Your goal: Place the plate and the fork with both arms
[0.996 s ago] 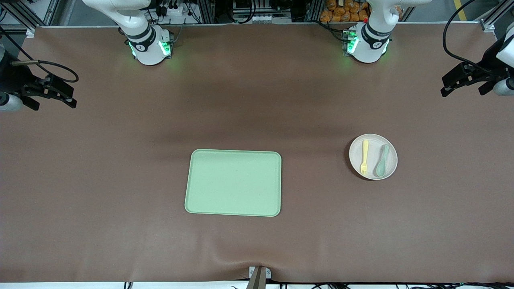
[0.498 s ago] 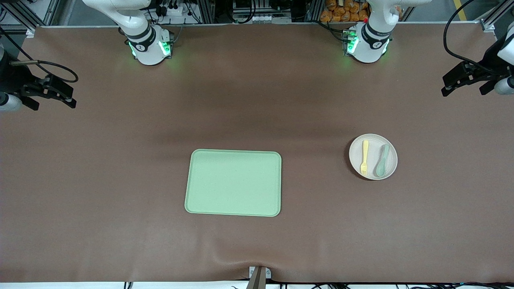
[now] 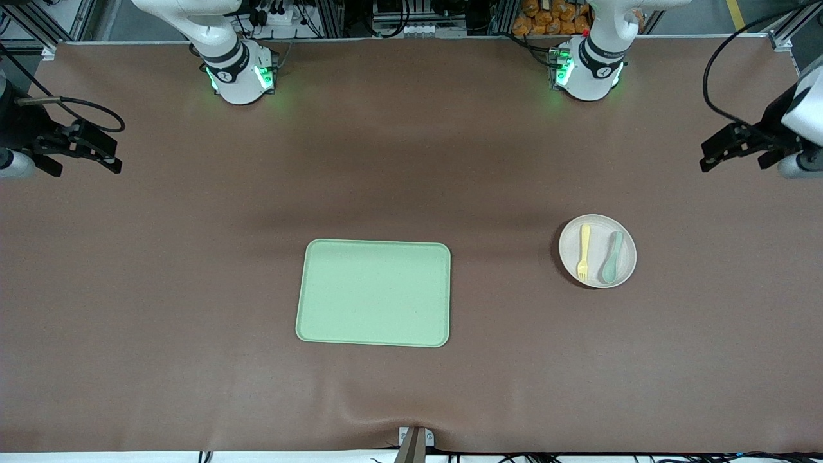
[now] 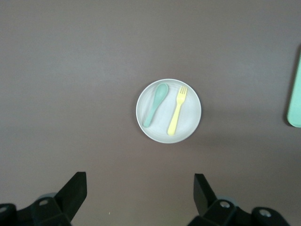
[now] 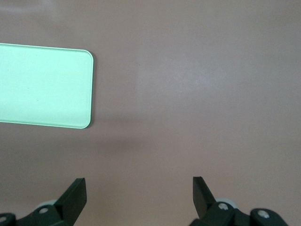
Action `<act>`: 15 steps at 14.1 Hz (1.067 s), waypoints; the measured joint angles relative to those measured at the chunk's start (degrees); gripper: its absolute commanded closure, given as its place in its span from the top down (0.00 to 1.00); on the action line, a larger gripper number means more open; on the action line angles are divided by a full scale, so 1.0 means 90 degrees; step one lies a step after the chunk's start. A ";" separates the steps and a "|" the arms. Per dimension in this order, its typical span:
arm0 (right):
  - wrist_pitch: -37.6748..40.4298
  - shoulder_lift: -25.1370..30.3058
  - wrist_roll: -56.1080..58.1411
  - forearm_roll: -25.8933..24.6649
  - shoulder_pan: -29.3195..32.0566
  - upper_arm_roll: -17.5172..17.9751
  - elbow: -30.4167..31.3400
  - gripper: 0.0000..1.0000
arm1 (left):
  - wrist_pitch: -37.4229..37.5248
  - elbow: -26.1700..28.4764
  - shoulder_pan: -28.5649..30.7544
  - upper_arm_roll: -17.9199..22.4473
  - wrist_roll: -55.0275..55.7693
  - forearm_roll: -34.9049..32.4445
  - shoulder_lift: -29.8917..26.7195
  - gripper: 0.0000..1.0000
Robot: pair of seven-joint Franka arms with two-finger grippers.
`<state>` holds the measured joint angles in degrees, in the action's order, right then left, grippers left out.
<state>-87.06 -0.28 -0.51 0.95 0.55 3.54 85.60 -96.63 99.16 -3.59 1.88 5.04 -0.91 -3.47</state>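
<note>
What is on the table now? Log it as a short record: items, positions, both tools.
plate: on table, toward the left arm's end
fork: lying on plate
spoon: on plate, beside fork
tray: on table, nothing on it, apart from plate
left tool: open, in the air, holding nothing
right tool: open, holding nothing

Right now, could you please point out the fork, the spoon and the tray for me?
fork [image 3: 584, 252]: front view, middle of its pale yellow handle.
spoon [image 3: 613, 258]: front view, grey-green handle above the bowl.
tray [image 3: 373, 293]: front view, centre of its light green surface.
</note>
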 measured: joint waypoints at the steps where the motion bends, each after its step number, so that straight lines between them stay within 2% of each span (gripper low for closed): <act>1: 0.0000 -0.0001 0.0000 0.0000 0.0001 -0.0002 0.0000 1.00 | -0.0380 0.0319 0.0110 0.0001 -0.0019 0.0000 0.0035 1.00; 6: 0.0000 -0.0005 0.0000 0.0010 0.0002 -0.0026 -0.0003 1.00 | -0.2894 0.2373 0.0485 0.0021 -0.0181 0.0000 0.0249 1.00; 8: 0.0000 -0.0006 0.0000 0.0013 0.0002 -0.0031 -0.0004 1.00 | -0.3611 0.2915 0.0520 0.0020 -0.0181 0.0001 0.0516 1.00; 9: 0.0000 -0.0007 0.0000 0.0014 0.0002 -0.0034 -0.0005 1.00 | -0.3900 0.3063 0.0559 0.0020 -0.0181 0.0001 0.0695 1.00; 11: 0.0000 -0.0008 0.0000 0.0015 0.0002 -0.0044 -0.0006 1.00 | -0.4366 0.3182 0.0638 0.0020 -0.0181 0.0001 0.1087 0.89; 15: 0.0000 -0.0009 0.0001 0.0035 0.0002 -0.0056 -0.0008 1.00 | -0.5156 0.3187 0.0665 0.0011 -0.0181 0.0338 0.1832 0.76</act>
<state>-87.05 -0.36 -0.50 1.26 0.57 3.04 85.53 -143.04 127.84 2.40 1.97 3.41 2.13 13.01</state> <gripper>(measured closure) 0.000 0.185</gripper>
